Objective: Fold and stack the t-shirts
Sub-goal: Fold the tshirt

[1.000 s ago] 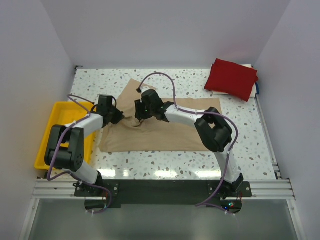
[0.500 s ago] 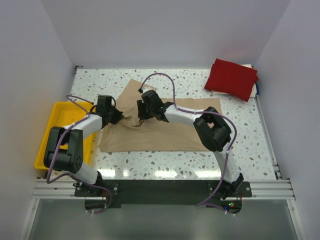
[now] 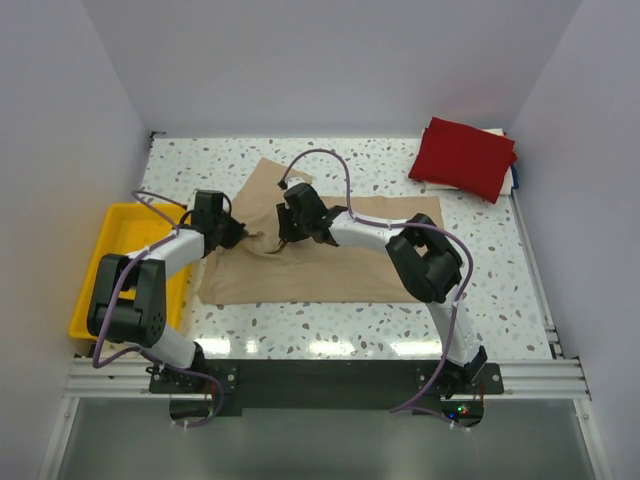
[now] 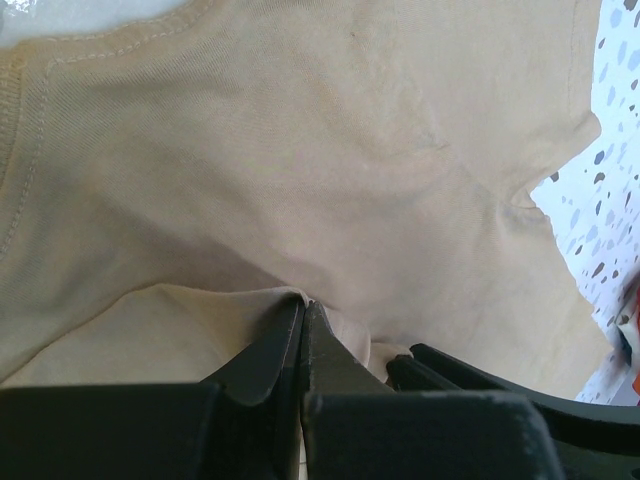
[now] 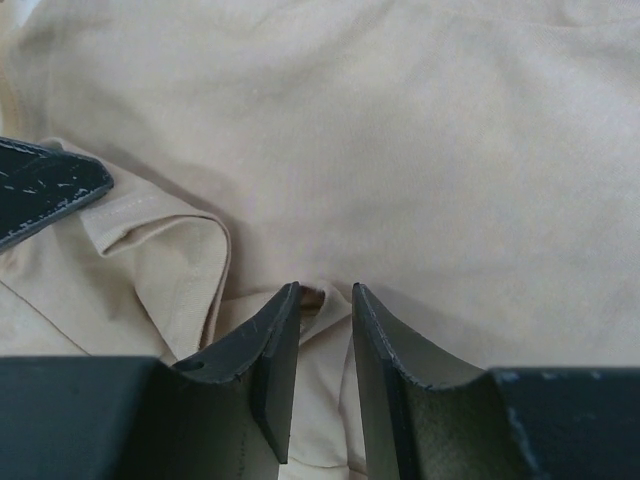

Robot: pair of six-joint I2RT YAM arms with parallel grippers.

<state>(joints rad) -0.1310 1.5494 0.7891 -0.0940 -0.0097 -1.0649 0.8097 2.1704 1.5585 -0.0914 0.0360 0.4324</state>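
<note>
The tan t-shirt (image 3: pixel 320 265) lies spread on the speckled table, bunched up near its left middle. My left gripper (image 3: pixel 241 235) is shut on a raised fold of that shirt (image 4: pixel 300 150), the cloth pinched at the fingertips (image 4: pixel 303 300). My right gripper (image 3: pixel 283 232) sits close by on the same bunch. Its jaws (image 5: pixel 325 292) stand a little apart, straddling a small ridge of tan cloth (image 5: pixel 420 150). A dark red t-shirt (image 3: pixel 465 157) lies folded at the back right corner.
A yellow tray (image 3: pixel 110 240) sits at the table's left edge, beside the left arm. White walls close in the table at the back and both sides. The two grippers are only a few centimetres apart; one right finger (image 4: pixel 480 375) shows in the left wrist view.
The right gripper has sunk slightly lower and its jaws have narrowed around the cloth ridge. The left gripper has kept its hold and place.
</note>
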